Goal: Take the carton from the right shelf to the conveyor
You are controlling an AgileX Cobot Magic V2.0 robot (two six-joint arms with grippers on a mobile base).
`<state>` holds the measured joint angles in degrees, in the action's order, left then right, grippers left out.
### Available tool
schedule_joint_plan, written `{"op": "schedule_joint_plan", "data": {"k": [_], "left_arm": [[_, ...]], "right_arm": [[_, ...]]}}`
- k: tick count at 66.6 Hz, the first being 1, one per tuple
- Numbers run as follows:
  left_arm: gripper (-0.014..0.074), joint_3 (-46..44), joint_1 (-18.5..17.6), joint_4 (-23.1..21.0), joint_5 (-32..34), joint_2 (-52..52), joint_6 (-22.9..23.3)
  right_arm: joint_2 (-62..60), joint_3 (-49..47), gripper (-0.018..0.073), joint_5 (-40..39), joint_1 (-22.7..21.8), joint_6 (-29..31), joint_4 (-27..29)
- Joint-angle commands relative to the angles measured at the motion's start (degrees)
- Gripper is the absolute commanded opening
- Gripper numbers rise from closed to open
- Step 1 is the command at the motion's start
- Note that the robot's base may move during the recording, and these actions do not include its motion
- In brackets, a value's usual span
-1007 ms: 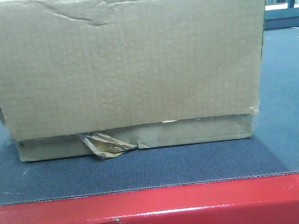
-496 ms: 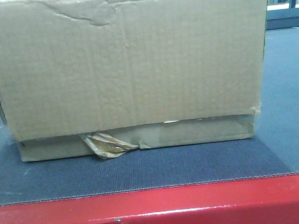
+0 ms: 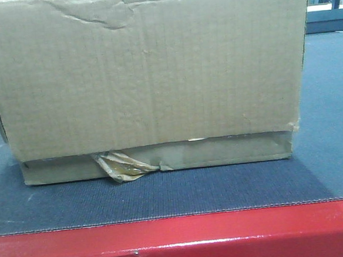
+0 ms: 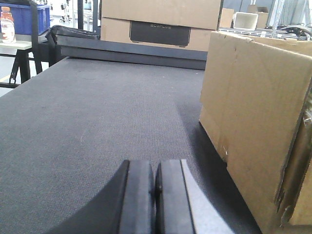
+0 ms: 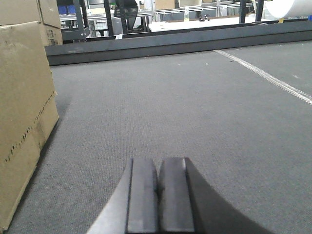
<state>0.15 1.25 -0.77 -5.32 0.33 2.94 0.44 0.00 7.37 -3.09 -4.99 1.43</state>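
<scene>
The carton (image 3: 147, 77) sits flat on the dark grey belt (image 3: 182, 192) of the conveyor, filling most of the front view. It is open, with some clear plastic showing at one side. Its front face has a dent near the top edge at about 11 o'clock, and a crumpled strip of brown tape (image 3: 122, 165) hangs loose along the bottom seam at roughly 7 o'clock. Below the belt, at 6 o'clock, runs the red frame (image 3: 179, 239) of the conveyor.

From the left wrist view, the left end effector (image 4: 155, 192) has its two dark pads pressed together with nothing between them, low over the belt. The carton stands at its 2 o'clock, close by but apart from the pads. Further back, at 12 o'clock, other boxes (image 4: 161, 22) are stacked beyond the far rail.

From the right wrist view, the right end effector (image 5: 158, 195) is likewise pressed together on nothing, just above the belt. The carton shows at its 9 o'clock, near but not touching. A pale seam line (image 5: 265, 75) crosses the belt at 2 o'clock.
</scene>
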Motion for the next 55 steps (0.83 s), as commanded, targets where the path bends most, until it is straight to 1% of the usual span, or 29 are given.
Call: {"op": "schedule_joint_plan", "data": {"k": [1,55], "left_arm": [[0.0001,-0.15,0.27,-0.38,1.14,-0.33,-0.19],[0.0001,-0.15,0.27,-0.38,1.14,-0.33,-0.19]], "right_arm": [[-0.44,0.00,-0.0068,-1.89,-0.32,0.55,0.02],[-0.44,0.00,-0.0068,-1.89,-0.32,0.55,0.02]]}}
